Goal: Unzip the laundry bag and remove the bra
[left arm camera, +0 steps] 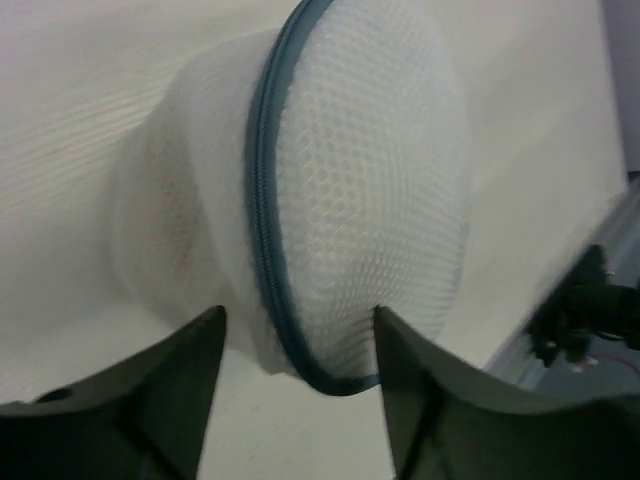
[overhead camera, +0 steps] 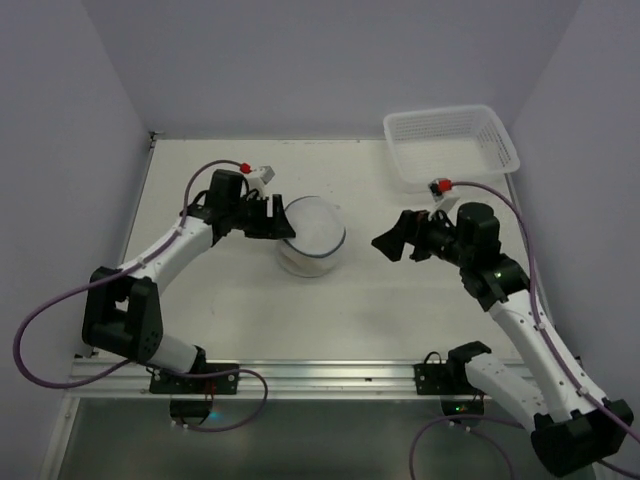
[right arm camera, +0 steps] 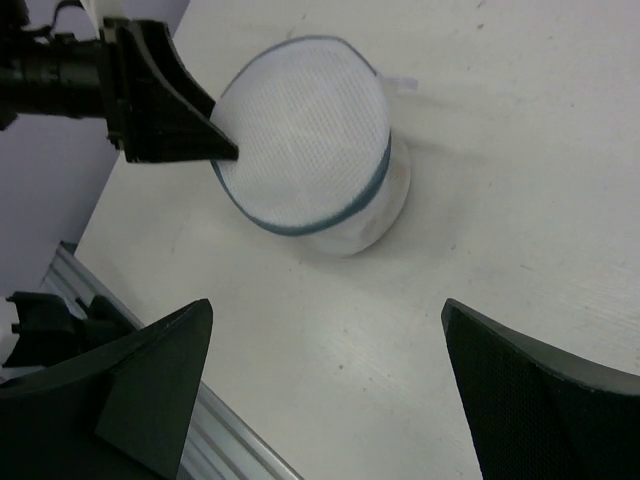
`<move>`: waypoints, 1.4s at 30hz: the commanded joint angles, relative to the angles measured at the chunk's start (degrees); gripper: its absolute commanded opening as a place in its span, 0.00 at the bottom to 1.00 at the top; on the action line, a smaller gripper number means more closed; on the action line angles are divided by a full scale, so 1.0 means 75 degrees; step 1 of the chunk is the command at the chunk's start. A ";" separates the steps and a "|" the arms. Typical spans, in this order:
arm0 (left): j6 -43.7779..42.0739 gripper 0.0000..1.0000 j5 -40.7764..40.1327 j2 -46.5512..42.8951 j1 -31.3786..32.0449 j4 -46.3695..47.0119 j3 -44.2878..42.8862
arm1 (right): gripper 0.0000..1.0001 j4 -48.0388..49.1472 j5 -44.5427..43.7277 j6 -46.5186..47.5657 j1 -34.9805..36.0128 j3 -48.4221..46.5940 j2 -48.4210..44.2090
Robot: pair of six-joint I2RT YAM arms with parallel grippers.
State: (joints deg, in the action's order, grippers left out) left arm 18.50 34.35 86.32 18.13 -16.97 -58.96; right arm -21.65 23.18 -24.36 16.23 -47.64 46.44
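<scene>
- Both arms are bolted at the near edge of the desk (overhead camera: 240, 310).
- The right claw (overhead camera: 393, 238) hangs over the desk at mid-depth. Its jaws are spread wide and hold nothing, and it points left at the bag from well apart.
- The bag (overhead camera: 312, 235), a round white mesh pouch, sits on the desk near the middle, between the two claws.
- A blue-grey zipper (left arm camera: 262, 200) rings its rim and looks closed wherever it shows.
- The left claw (overhead camera: 278, 222) is right at the bag's left side, released. The zipper line runs between its tips, and one tip meets the rim.
- A white lattice basket (overhead camera: 445, 113) stands at the far right corner, well apart from the bag.
</scene>
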 commanded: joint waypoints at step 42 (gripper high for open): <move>0.2584 0.76 -0.3232 0.0385 -0.0366 0.3025 0.0784 | 0.75 0.1458 -0.1532 -0.2366 0.4316 -0.1885 0.5246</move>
State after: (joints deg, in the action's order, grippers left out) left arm 42.37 9.69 89.65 16.49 2.68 -49.58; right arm -12.95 10.66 -40.01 47.64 -58.96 87.68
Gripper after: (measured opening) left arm 0.738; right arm 0.750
